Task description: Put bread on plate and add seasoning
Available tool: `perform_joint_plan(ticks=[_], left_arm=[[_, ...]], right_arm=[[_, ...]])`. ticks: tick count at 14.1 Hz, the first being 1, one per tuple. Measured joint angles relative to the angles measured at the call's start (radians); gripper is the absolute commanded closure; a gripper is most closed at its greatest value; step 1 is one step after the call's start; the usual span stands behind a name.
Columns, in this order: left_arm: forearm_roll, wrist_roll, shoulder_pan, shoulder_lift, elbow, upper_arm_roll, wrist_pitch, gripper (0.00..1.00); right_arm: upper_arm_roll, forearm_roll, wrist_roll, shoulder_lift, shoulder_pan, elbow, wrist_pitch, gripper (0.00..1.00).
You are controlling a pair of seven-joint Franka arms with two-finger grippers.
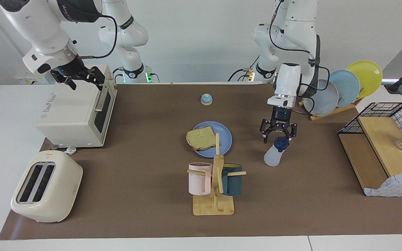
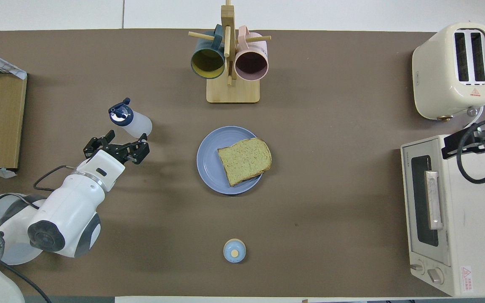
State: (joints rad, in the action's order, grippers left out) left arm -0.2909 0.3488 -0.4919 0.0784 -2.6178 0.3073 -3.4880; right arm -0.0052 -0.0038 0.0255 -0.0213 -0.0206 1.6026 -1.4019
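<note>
Left gripper (image 1: pixel 278 134) spread empty just beside the seasoning (image 1: pixel 273 154) standing on the table, bread (image 1: pixel 200 138) on the plate (image 1: pixel 224 138) toward its side, right gripper (image 1: pixel 79 77) spread, waiting over the toaster oven (image 1: pixel 73 116).

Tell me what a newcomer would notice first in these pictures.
The bread on the plate at the table's middle. Toward the left arm's end, the seasoning stands on the table with the open left claw just beside it. The open right claw waits over the oven.
</note>
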Motion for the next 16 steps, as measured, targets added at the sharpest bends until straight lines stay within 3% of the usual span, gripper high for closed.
perform_joint_plan(ticks=[7, 16], left_arm=[[-0.003, -0.023, -0.038, -0.095, -0.1, -0.004, -0.002, 0.0], [-0.003, 0.083, -0.215, -0.105, -0.092, -0.008, 0.043, 0.0]], right_arm=[[0.0, 0.0, 0.0, 0.0, 0.0, 0.0, 0.0, 0.0], [0.0, 0.0, 0.0, 0.0, 0.0, 0.0, 0.0, 0.0]])
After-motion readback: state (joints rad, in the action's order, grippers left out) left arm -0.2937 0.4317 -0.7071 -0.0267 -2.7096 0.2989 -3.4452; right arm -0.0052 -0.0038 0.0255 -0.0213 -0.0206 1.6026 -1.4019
